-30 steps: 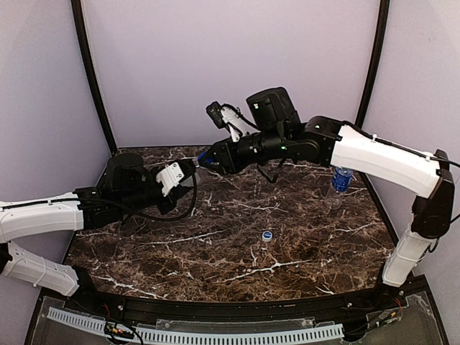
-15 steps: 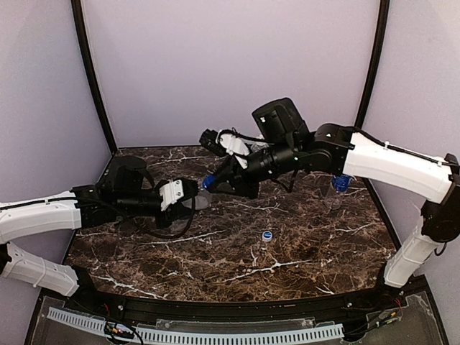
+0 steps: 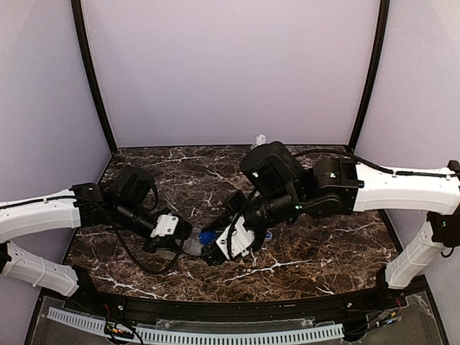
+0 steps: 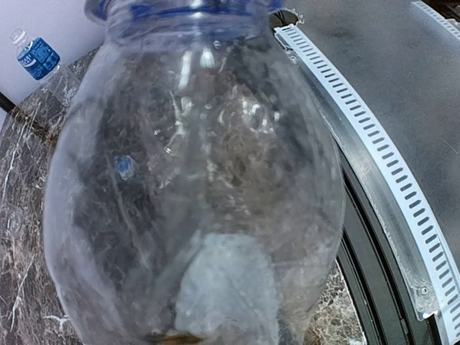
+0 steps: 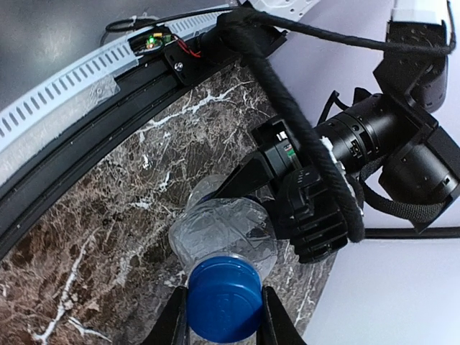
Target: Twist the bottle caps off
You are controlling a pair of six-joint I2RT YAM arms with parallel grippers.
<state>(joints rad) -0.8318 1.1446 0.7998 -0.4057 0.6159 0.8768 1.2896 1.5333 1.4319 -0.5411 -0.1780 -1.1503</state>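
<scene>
Lilac walls [image 3: 230,72] close the cell on three sides, with black posts [image 3: 92,79] in the back corners. The table [image 3: 302,273] is dark brown marble with white veins. A white slotted cable rail [image 4: 374,144] runs along its 6 o'clock edge.

The left arm [image 3: 43,215] comes in from 9 o'clock and the right arm [image 3: 402,188] from 3 o'clock. They meet low, near 8 o'clock of table centre.

The left gripper [image 3: 175,236] is clamped around the body of a crumpled clear bottle [image 4: 194,180], held roughly level just over the marble. Its neck points at the right arm.

The right gripper [image 5: 224,320] has a finger pressed to each side of the dark blue cap [image 5: 224,307], which sits on that bottle's neck.

In my left wrist view a blue-labelled water bottle [image 4: 36,57] stands upright at 11 o'clock, well apart, by the wall.
</scene>
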